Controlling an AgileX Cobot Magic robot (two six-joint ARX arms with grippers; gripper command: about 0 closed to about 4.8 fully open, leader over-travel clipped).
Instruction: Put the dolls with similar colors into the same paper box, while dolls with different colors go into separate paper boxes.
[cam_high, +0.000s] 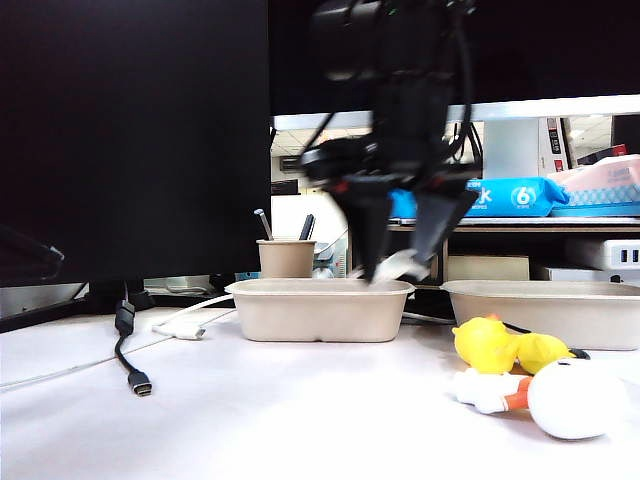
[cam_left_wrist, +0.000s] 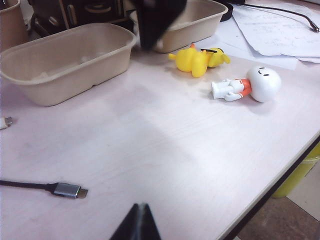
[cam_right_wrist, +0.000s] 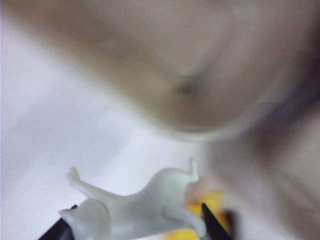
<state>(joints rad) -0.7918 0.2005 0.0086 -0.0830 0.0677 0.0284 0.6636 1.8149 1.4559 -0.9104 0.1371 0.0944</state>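
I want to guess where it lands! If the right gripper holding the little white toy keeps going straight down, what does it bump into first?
Probably the left paper box: the right gripper points down just over its rim with the white doll. Depth is hard to judge.

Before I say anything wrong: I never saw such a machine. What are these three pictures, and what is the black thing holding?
It is a robot with two arms, each ending in a two-finger claw. One picture is taken from a camera standing at table level; the other two come from cameras on the arms' wrists.

The right claw hangs over the left paper box and holds a small white figure between its fingers; the right wrist picture shows this up close, blurred. The left claw shows only as a dark tip at the table's near edge, and it is shut.

On the table lie a second paper box, yellow duck dolls and a white round-headed doll with orange, lying down. There are also cables and a cup with pens.
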